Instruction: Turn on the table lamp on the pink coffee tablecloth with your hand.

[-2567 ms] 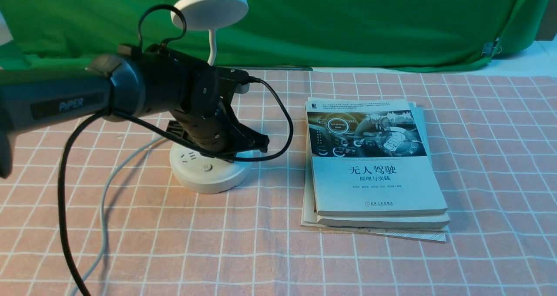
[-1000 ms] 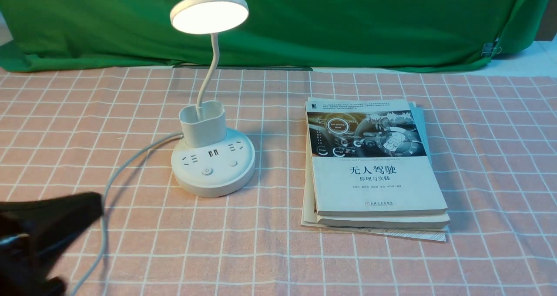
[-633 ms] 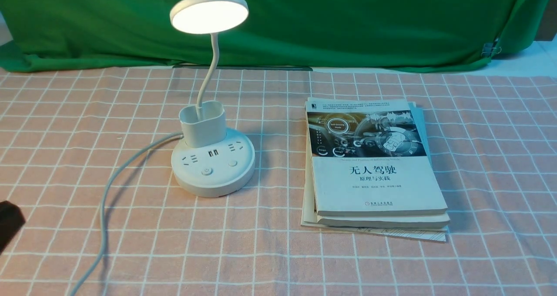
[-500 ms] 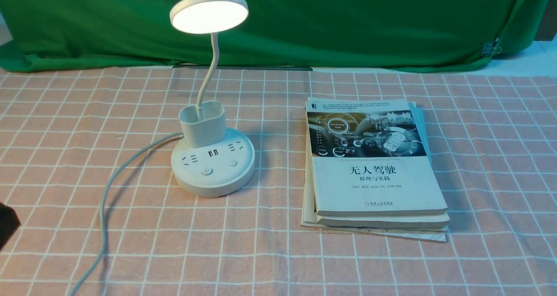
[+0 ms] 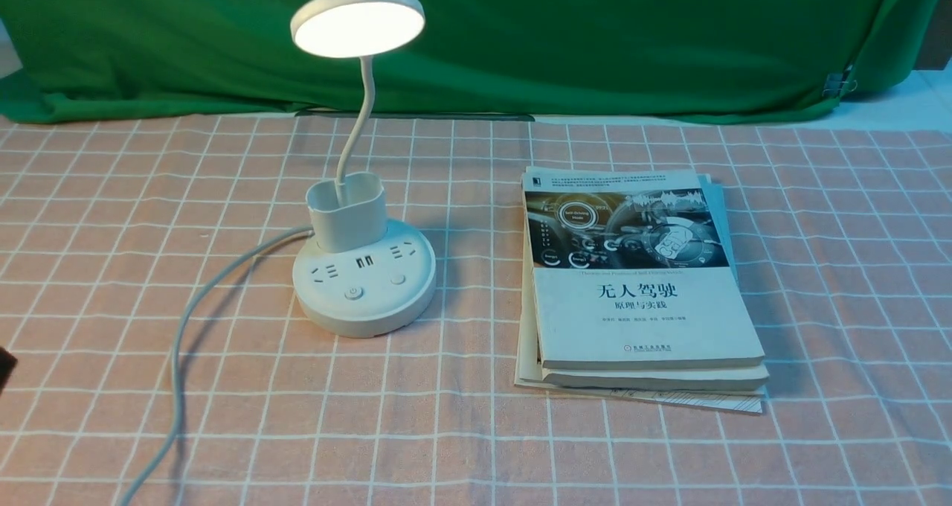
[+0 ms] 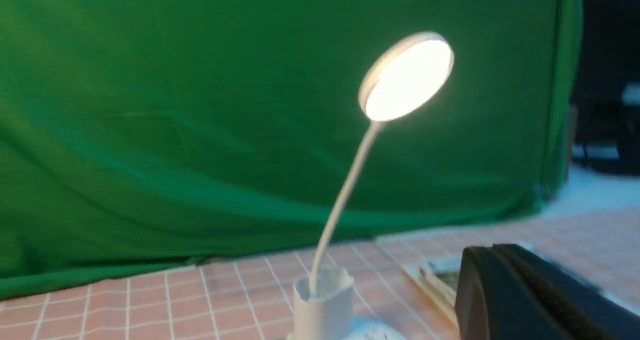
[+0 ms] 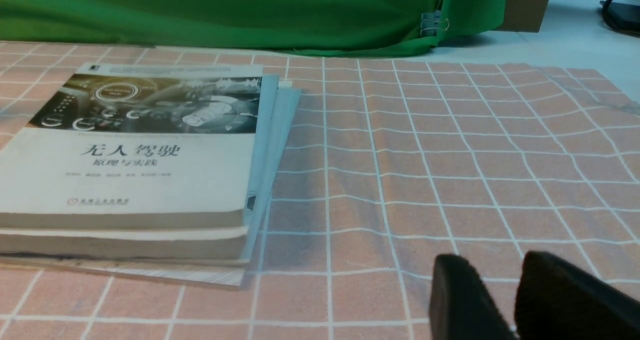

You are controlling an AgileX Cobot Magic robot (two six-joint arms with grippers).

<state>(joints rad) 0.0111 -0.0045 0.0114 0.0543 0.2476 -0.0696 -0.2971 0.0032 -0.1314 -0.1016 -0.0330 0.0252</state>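
Observation:
The white table lamp point(image 5: 363, 275) stands on the pink coffee tablecloth point(image 5: 312, 431), left of centre. Its disc head point(image 5: 358, 22) glows, above the gooseneck, oval cup and round base with sockets and buttons. It also shows in the left wrist view point(image 6: 407, 77), lit. My left gripper point(image 6: 492, 251) is shut and empty, well back from the lamp. Only a black sliver of it point(image 5: 4, 366) shows at the front view's left edge. My right gripper point(image 7: 500, 272) hangs low over bare cloth to the right of the books, its fingers slightly apart and empty.
A stack of books point(image 5: 639, 283) lies to the right of the lamp and also shows in the right wrist view point(image 7: 135, 160). The lamp's white cord point(image 5: 178, 342) runs toward the front left. A green backdrop cloth point(image 5: 595, 45) hangs at the back.
The lamp went from unlit to lit. My left arm left the lamp base and drew back to the front left until almost out of the front view.

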